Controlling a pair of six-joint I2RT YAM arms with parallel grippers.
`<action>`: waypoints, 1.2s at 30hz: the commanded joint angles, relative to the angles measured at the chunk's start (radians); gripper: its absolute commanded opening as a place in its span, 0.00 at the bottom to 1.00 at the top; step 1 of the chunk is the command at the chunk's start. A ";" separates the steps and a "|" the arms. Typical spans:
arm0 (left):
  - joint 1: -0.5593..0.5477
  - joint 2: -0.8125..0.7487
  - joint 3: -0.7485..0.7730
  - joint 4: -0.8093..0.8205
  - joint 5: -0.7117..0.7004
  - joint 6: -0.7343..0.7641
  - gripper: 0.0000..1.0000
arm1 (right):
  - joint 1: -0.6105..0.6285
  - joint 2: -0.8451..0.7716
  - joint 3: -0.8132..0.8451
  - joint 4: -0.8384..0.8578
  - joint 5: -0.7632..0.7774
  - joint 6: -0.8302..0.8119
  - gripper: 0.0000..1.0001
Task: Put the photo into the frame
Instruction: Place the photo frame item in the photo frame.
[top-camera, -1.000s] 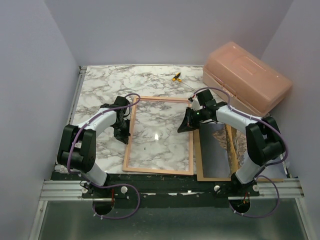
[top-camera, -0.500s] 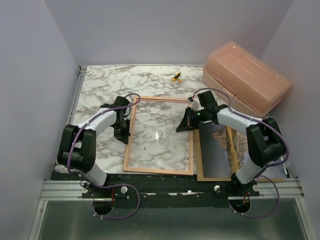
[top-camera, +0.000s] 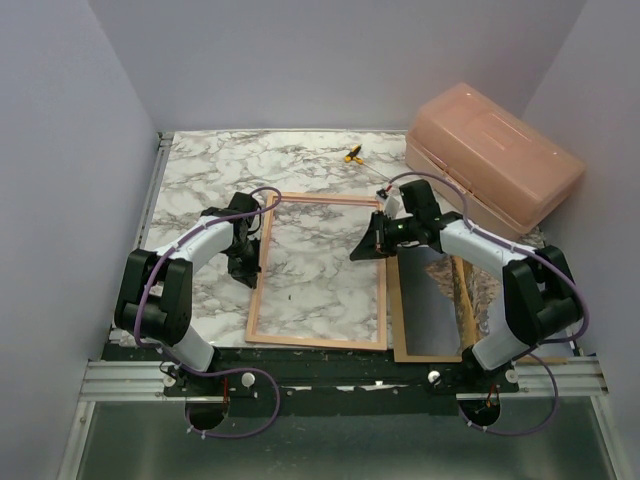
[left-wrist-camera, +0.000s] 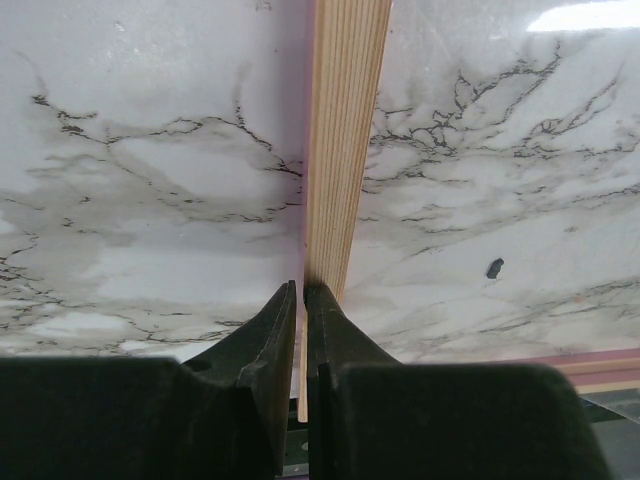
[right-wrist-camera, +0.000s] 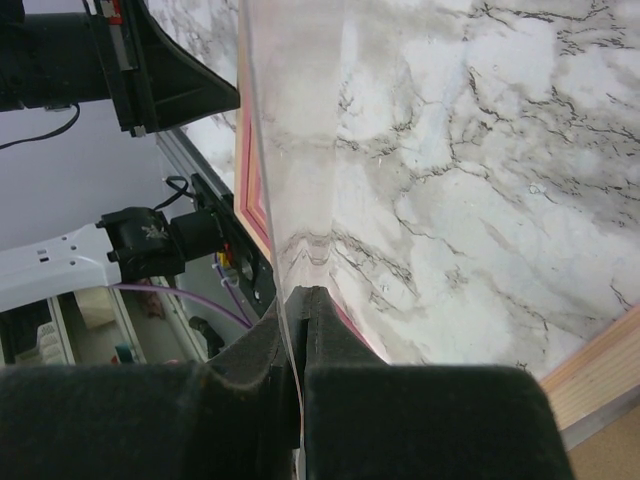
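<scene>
Frame (left-wrist-camera: 345, 150) edge inside left claw (left-wrist-camera: 301, 288)

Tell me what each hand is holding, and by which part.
Left hand pinches the frame by its left rail; right hand pinches a clear sheet by its edge.

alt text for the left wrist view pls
The black left gripper is shut on one rail of a thin picture frame, light wood-coloured with a pink side, running straight up the view. White dark-veined marble table lies either side, seen through a clear glossy pane on the right.
</scene>
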 joint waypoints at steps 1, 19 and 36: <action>-0.018 0.048 -0.030 0.026 -0.005 -0.003 0.12 | 0.019 0.026 -0.014 0.042 -0.009 0.006 0.01; -0.020 0.049 -0.029 0.026 -0.004 -0.002 0.12 | 0.018 0.093 0.016 -0.043 0.131 -0.011 0.36; -0.019 0.050 -0.028 0.026 -0.004 -0.002 0.12 | 0.019 0.132 -0.006 -0.055 0.211 -0.007 0.87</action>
